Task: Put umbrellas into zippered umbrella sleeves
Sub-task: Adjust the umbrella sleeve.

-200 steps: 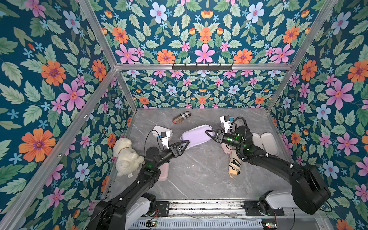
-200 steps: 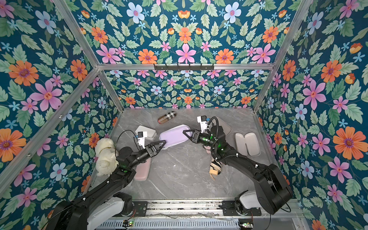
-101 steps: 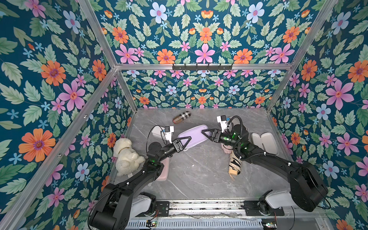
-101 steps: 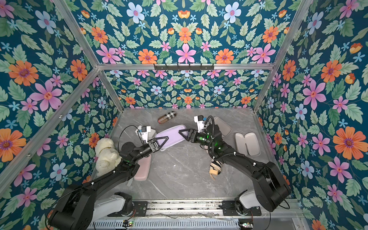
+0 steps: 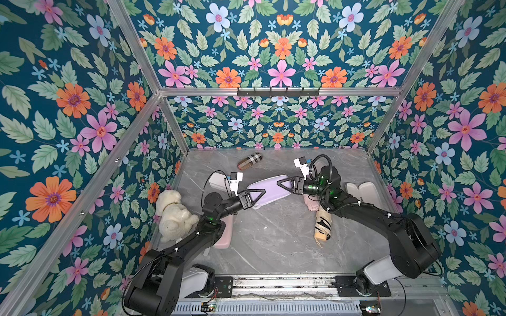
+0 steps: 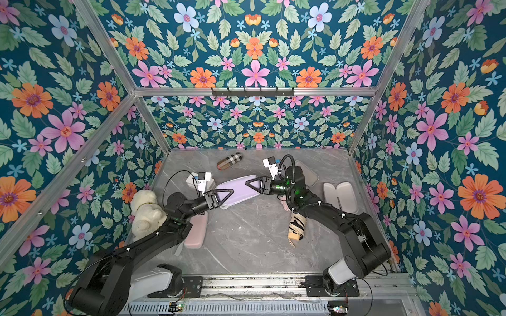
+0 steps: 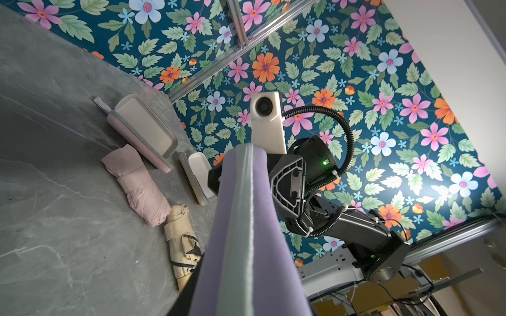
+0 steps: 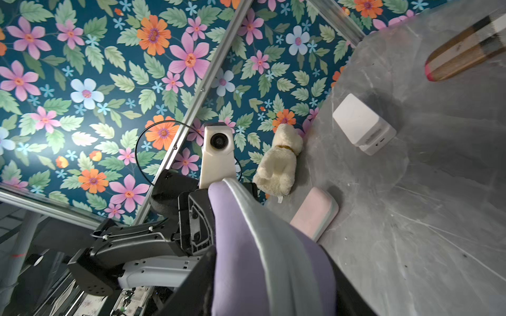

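Arms reached in from the near edge of the desk [image 5: 273, 246] and met over its middle, toward the far edge, end effectors pointing at each other. Between them lay the lavender sleeve [image 5: 269, 188], zipped closed, its grey seam showing in both wrist views. The left end effector [image 5: 261, 193] was clamped on the sleeve's left end, and the right end effector [image 5: 280, 182] gripped the opposite end, fingers pressed on both faces. The right forearm crossed above a pale pink umbrella [image 7: 137, 186] and a cream umbrella [image 5: 323, 225] with black markings, which lay touching end to end right of centre. An open sleeve [image 5: 361, 191] sat by the right edge. A closed pink sleeve [image 8: 315, 216] lay under the left arm, beside a plush toy [image 5: 172, 213] at the left edge. A plaid roll [image 5: 249, 161] rested near the far edge.
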{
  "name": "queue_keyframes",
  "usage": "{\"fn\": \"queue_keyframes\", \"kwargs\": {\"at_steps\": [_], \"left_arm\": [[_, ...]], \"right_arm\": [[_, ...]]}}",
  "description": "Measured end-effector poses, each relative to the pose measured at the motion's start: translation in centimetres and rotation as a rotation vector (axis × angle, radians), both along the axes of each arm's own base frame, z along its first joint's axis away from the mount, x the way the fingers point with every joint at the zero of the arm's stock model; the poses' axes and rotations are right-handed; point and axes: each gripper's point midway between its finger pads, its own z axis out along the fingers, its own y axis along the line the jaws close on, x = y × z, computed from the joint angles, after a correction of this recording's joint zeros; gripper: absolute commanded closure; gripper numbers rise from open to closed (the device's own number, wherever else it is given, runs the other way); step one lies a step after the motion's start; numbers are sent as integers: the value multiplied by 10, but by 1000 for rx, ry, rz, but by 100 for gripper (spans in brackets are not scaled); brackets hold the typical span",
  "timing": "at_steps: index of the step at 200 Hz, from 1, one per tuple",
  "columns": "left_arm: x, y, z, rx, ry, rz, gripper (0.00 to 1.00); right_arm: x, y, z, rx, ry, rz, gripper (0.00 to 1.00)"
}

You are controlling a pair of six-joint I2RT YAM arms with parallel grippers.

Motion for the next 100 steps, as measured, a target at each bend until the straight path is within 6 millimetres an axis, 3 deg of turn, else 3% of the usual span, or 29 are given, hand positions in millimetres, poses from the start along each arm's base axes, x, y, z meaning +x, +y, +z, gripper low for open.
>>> {"fn": "queue_keyframes", "kwargs": {"at_steps": [11,31,54,80,100], "left_arm": [[1,-1,0,14,-4,-5,80],[4,0,1,29,-14,-7,84],[12,13,0,44,-16,32,89],[23,23,1,72,-16,87,90],[20,21,5,89,-38,72,90]], "right_arm": [[0,-1,0,12,0,-2,50],[-2,-4,-2,20,14,-9,36],[-4,-22,-7,-18,9,-88,34],[0,-48,-16,-128,-93,-234,42],[1,-60,-36,-272,-195,-315,50]]}}
